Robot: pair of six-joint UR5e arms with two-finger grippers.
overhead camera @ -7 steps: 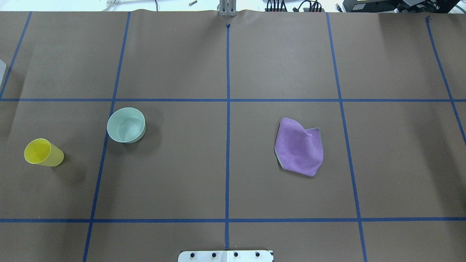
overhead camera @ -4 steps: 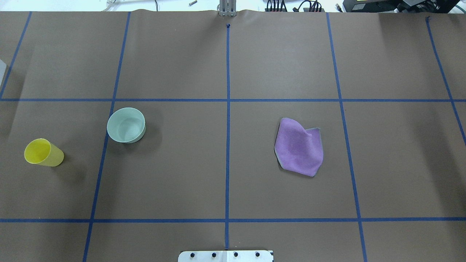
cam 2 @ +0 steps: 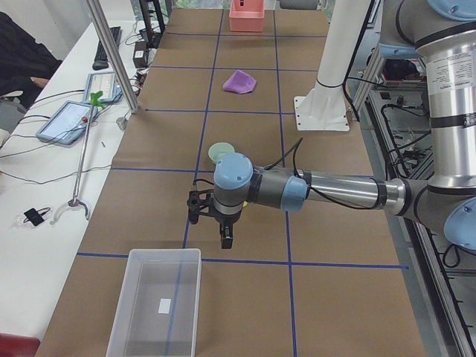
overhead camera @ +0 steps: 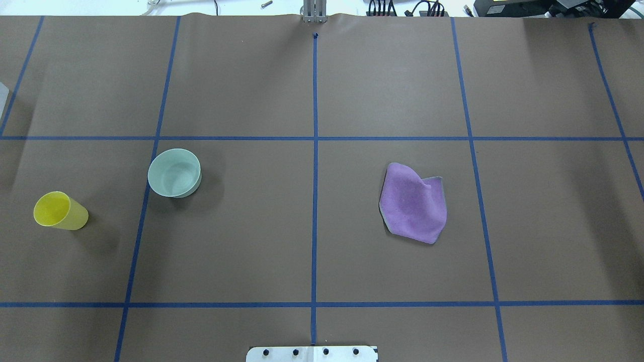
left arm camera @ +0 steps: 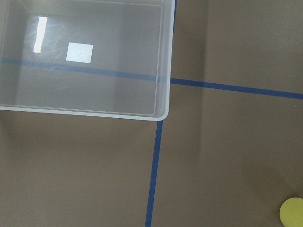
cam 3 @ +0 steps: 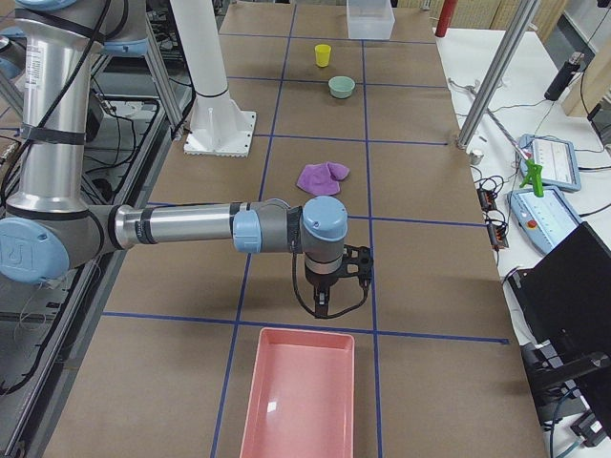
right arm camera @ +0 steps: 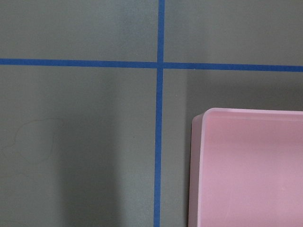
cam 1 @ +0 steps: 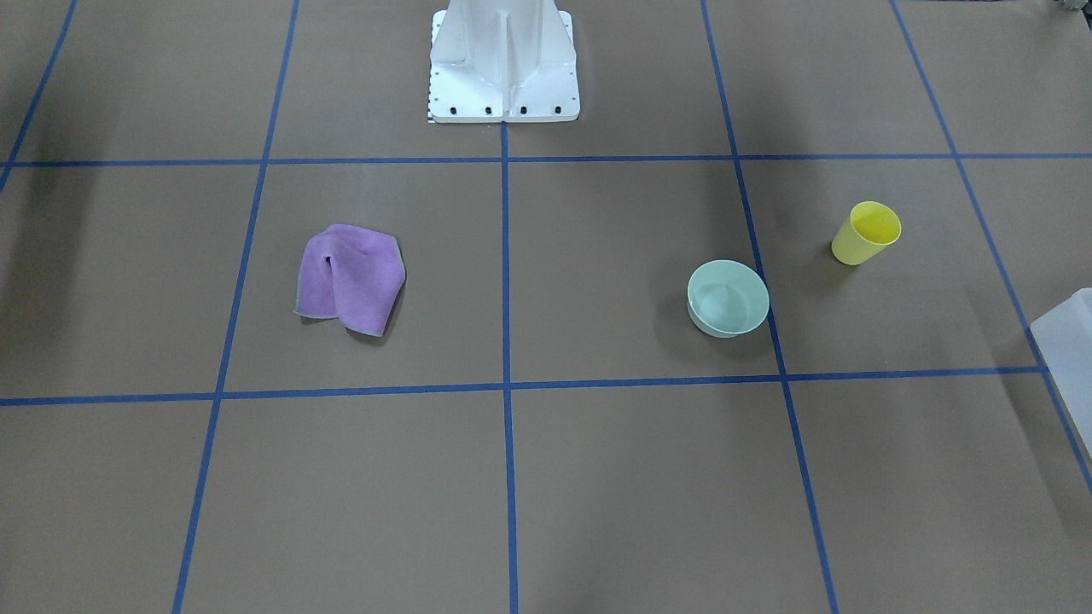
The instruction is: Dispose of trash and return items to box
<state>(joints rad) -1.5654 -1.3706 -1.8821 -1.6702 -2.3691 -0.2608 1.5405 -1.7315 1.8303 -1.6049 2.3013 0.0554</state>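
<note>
- Left gripper point(cam 2: 225, 239) hangs just beside the clear box point(cam 2: 123, 312), right gripper point(cam 3: 322, 303) just beside the pink bin point(cam 3: 250, 396); I cannot tell if either is spread or pressed together
- Neither seems to carry anything, so I judge this as the first reach
- Yellow cup point(overhead camera: 60, 211) stands near my left gripper, green bowl point(overhead camera: 174, 172) past it; purple cloth point(overhead camera: 413, 203) is well away from my right gripper
- For the cup I'd drop one finger inside the rim and pinch lightly; it looks thin and likely to tip
- Against the earlier overhead frames, cup, bowl and cloth sit unchanged
</note>
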